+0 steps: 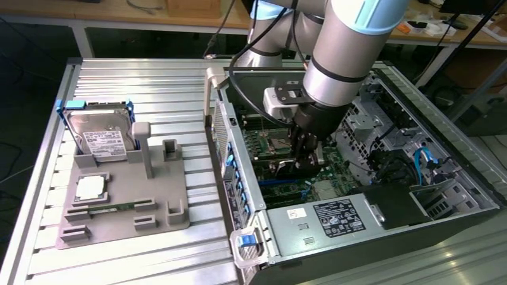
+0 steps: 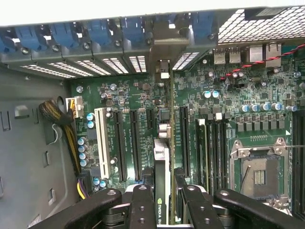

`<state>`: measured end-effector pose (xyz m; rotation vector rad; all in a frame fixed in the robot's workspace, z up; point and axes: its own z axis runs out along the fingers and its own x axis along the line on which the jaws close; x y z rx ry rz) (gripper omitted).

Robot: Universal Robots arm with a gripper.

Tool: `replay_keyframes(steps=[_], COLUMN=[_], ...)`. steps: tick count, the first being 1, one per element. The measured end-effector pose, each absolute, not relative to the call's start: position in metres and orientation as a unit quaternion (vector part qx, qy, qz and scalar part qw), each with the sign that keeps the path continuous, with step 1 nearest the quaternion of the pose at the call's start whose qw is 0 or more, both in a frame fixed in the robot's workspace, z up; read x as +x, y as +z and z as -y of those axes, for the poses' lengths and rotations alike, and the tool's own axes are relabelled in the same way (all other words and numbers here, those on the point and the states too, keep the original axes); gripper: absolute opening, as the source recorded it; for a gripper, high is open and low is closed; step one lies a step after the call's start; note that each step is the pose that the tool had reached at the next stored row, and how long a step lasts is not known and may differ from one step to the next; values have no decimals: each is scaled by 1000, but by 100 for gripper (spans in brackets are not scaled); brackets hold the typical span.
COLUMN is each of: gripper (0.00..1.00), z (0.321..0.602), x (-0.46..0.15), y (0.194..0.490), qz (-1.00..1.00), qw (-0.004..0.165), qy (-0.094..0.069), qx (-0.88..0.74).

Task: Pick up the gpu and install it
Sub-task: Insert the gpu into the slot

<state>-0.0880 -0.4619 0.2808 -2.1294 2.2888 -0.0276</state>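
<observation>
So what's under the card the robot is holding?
Under the gpu, gripped by the gripper, lies the green motherboard with long black slots. What lies directly beneath is covered by the card.

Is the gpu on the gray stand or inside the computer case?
Inside the case: gripper holds the gpu on edge over the motherboard; whether seated, cannot tell.

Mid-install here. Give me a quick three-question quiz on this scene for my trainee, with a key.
1. True or false: the jaws are shut on the gpu.
2. Where is the gripper? A) above the grey holder B) inside the open computer case C) over the wooden bench behind.
3. Fill in: outside the case, the upright silver thing with a white label is the ____.
Key: 1 true; 2 B; 3 hard drive.
</observation>
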Motion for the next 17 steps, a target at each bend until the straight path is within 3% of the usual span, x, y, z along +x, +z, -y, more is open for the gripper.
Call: replay_keyframes(steps=[17], gripper=[27], z=[462], x=[-90], y=[273], qz=[-732], qw=[10], qy=[-7], qx=[-681])
